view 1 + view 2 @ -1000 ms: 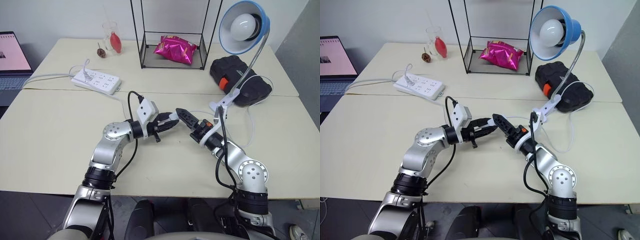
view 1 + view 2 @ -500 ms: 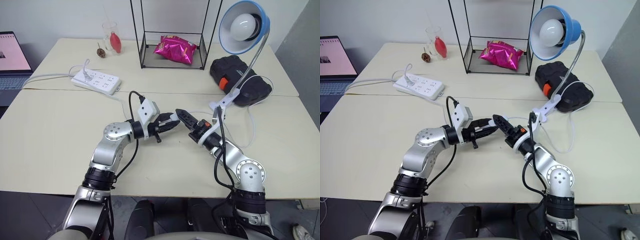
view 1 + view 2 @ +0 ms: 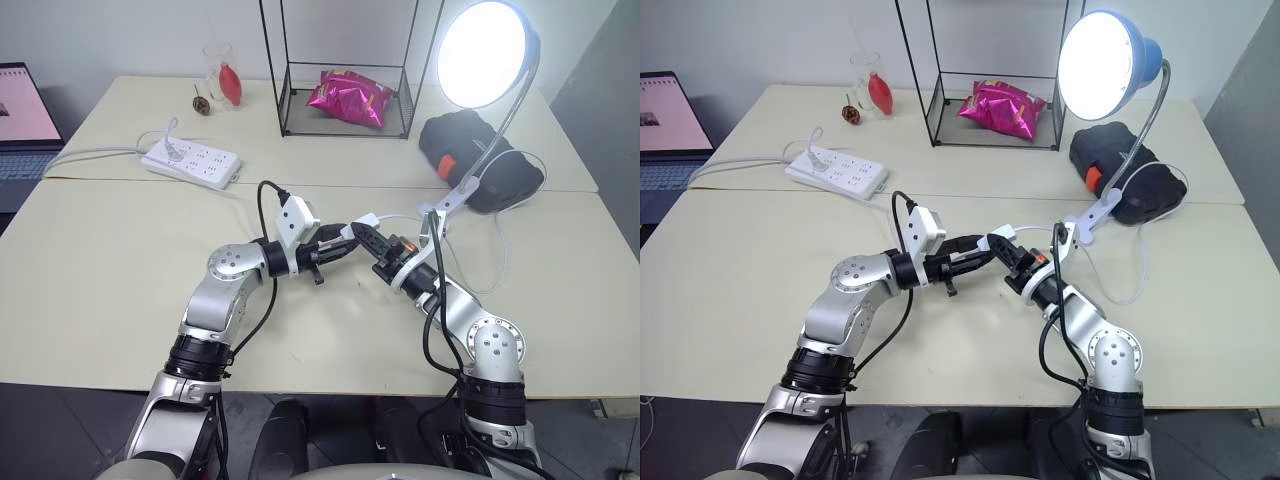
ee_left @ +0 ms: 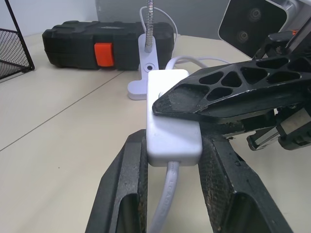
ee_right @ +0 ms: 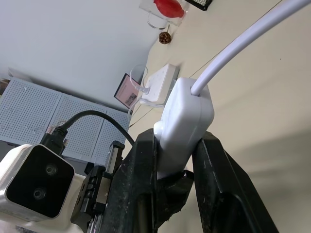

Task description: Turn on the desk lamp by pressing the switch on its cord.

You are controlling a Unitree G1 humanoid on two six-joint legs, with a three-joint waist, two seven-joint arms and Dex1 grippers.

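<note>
The desk lamp stands at the back right on its white clip base, and its bulb glows bright. Above the table's middle, the switch is held between both grippers. My left gripper is shut on its sides, the black fingers flanking it. From the other side my right gripper is shut on the same switch, one finger lying across its top. The cord loops from the switch toward the lamp base.
A white power strip lies at the back left, with a laptop beyond it. A black case sits behind the lamp base. A wire rack holding a pink bag and a glass stand at the back.
My right gripper has closed from open onto the switch, and the lamp has gone from dark to lit. Both arms have stayed in place.
</note>
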